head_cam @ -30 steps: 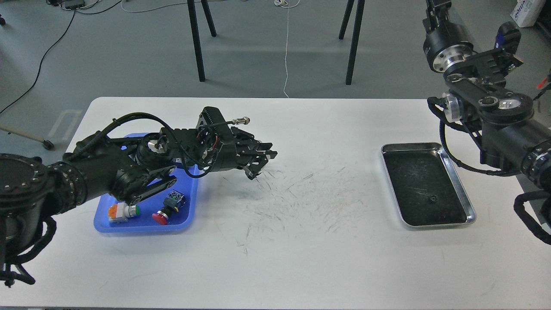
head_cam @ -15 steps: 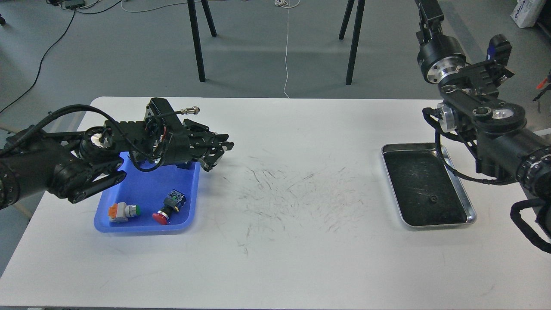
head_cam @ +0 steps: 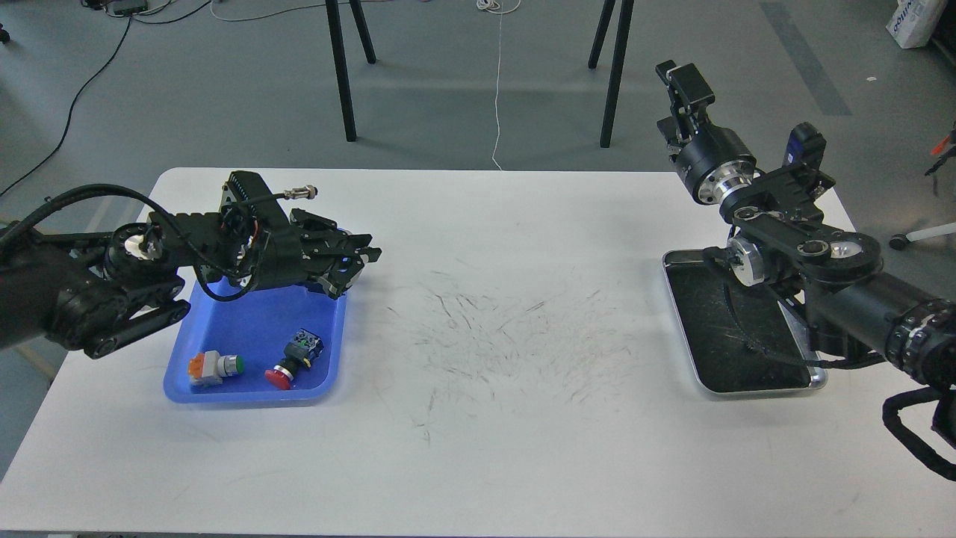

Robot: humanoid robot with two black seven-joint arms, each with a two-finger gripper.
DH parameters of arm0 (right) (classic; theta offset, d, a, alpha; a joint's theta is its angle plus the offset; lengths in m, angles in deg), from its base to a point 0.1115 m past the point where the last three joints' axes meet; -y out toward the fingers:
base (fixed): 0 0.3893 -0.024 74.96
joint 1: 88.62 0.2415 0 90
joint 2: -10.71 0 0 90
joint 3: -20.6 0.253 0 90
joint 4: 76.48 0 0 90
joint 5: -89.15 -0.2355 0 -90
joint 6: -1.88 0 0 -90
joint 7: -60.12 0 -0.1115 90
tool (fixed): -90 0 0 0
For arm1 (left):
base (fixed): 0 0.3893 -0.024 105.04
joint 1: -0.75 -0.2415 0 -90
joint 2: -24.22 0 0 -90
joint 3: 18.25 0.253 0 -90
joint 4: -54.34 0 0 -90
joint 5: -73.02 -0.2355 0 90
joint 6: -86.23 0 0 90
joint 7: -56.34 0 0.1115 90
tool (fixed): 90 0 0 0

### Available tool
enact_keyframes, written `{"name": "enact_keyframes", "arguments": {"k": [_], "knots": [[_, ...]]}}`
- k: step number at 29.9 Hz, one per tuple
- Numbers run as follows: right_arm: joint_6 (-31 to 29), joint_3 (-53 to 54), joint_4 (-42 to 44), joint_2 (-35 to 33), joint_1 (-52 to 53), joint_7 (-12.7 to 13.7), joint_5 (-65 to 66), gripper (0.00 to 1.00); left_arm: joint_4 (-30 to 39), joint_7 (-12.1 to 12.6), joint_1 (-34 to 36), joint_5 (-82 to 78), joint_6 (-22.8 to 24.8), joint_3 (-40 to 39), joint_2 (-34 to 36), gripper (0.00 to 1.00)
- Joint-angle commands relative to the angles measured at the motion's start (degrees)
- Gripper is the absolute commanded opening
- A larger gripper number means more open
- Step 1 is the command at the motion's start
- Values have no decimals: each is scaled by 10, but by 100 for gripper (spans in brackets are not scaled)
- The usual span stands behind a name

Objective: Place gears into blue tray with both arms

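Note:
The blue tray [head_cam: 246, 336] lies at the table's left. My left gripper [head_cam: 358, 269] hovers over the tray's far right corner, pointing right. Its dark fingers overlap from this angle, so whether they are open or hold anything is unclear. I cannot make out any gears. My right arm comes in from the right and reaches over the steel tray [head_cam: 702, 314], hiding part of its dark bottom. The right gripper [head_cam: 683, 82] is raised beyond the table's far edge, seen from the side and dark.
In the blue tray lie an orange and green push-button switch [head_cam: 216, 366], a red one [head_cam: 282, 376] and a small dark part [head_cam: 305, 345]. The white table [head_cam: 508, 418] has scratch marks at its middle. Black stand legs [head_cam: 340, 75] rise behind the table.
My left gripper has drawn back leftward from the table's middle to above the blue tray's far right corner. My right arm has swung left and down over the steel tray.

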Motion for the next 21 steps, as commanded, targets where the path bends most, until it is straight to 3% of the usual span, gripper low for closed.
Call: {"name": "enact_keyframes", "arguments": {"k": [1,8,21], "knots": [[-15,11,-22,-10,-11,0,-1,98,0,0,-1,0,0,1,2,23],[-29,75,-22,-10,-48,0,-1,99,0,0,-6,0,-1,19,10,23],[-28,102,-22,-9,-80,0,-1,99,0,0,-5,-18,-1,31,35,23]]}}
